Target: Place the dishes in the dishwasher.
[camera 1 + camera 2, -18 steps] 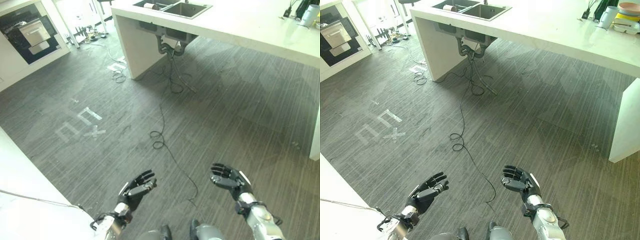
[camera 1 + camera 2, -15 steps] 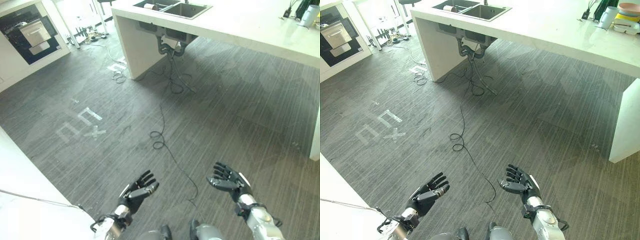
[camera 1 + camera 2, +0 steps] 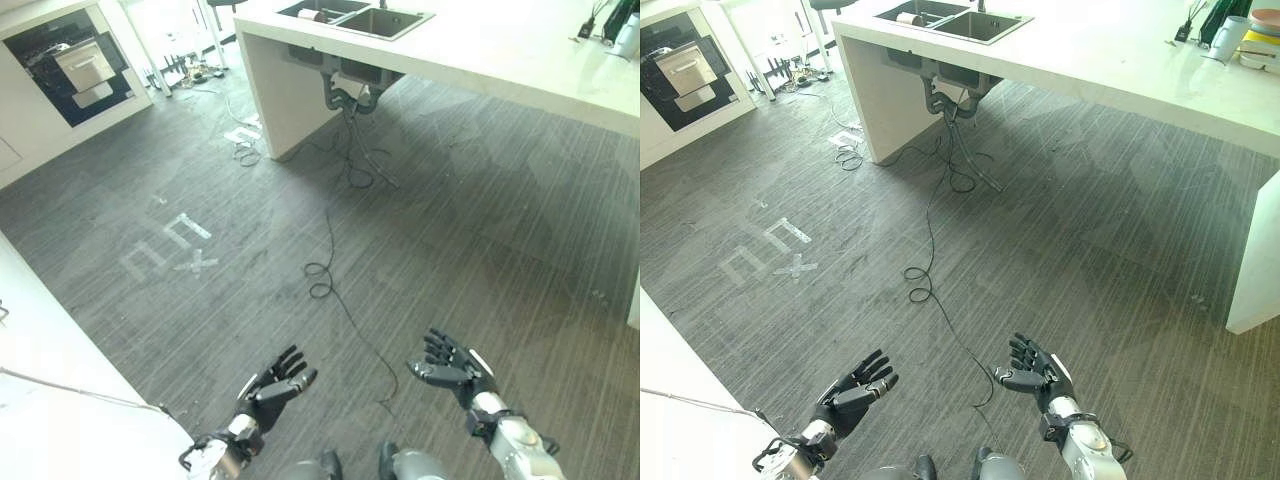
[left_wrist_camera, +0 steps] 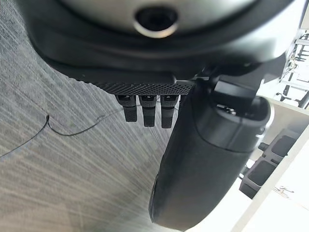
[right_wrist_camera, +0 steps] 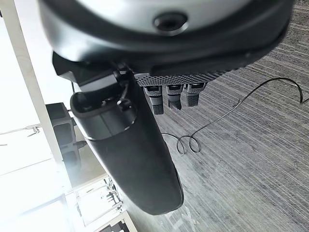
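Hands both empty. Left hand (image 3: pixel 855 392) and right hand (image 3: pixel 1032 367) sit low in the head views over bare grey floor (image 3: pixel 470 230), fingers straight and spread, nothing in either; wrist views agree, w/ only floor and a thin cable past the fingertips.

Dishes: far off at the upper right, on the white table (image 3: pixel 1110 60). A pale cup (image 3: pixel 1227 38) and stacked bowls (image 3: pixel 1262 40) show at the table's far corner, partly cut by the frame edge. Twin sink (image 3: pixel 955 20) at the table's other end, w/ a cylindrical item in one basin; can't tell what it is. Dark built-in appliance (image 3: pixel 70 65) in the cabinet wall at upper left, poss. the dishwasher; not confirmed.

Judgement: task at the approach stage, no dish picked yet. To do it well: close on the table's dish end first, stop square to the edge, keep hands open and raised clear of the tabletop until the cup is within reach. Loose cable (image 3: pixel 335 290) crosses the floor between robot and table; a snag risk underfoot.
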